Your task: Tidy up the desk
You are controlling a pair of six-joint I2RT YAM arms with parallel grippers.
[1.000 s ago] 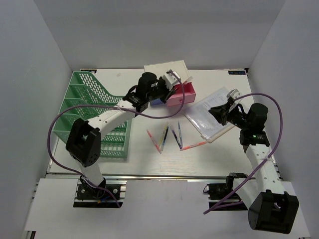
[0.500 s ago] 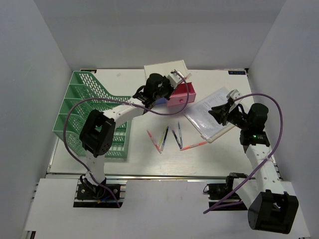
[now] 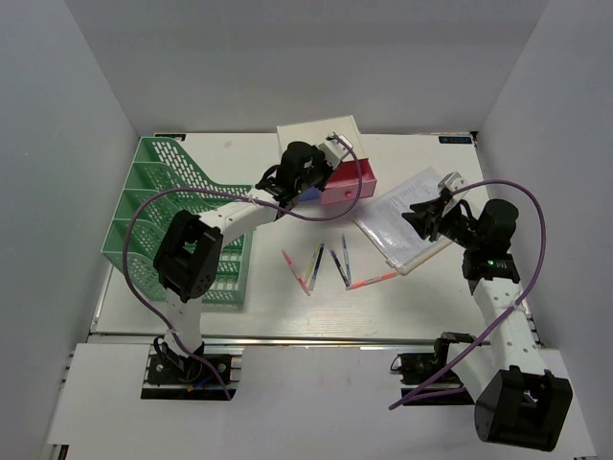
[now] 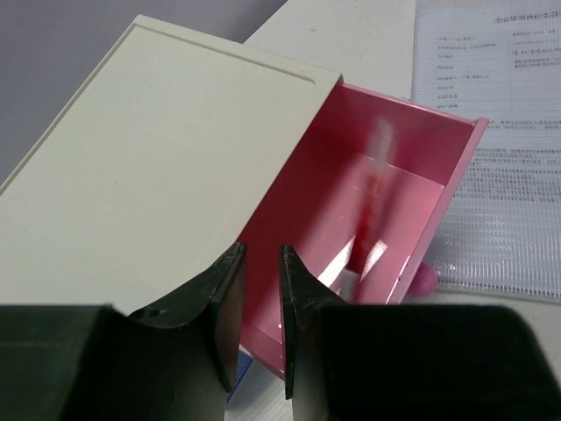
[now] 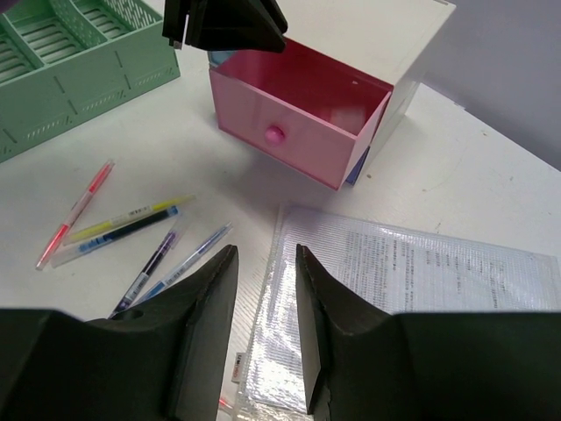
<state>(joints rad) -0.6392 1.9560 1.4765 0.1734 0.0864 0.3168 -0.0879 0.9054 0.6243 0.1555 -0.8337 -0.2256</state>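
The left gripper [image 4: 260, 254] and right gripper [image 5: 265, 254] are seen parted and empty, and the pink drawer [image 4: 302, 206] could be knocked askew if its wall is clipped.

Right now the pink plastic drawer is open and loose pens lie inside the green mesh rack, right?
The pink plastic drawer is open, but the top view shows the loose pens on the off-white desk, not in the green mesh rack.

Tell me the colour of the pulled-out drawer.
The drawer is pink; the right wrist view shows it best.
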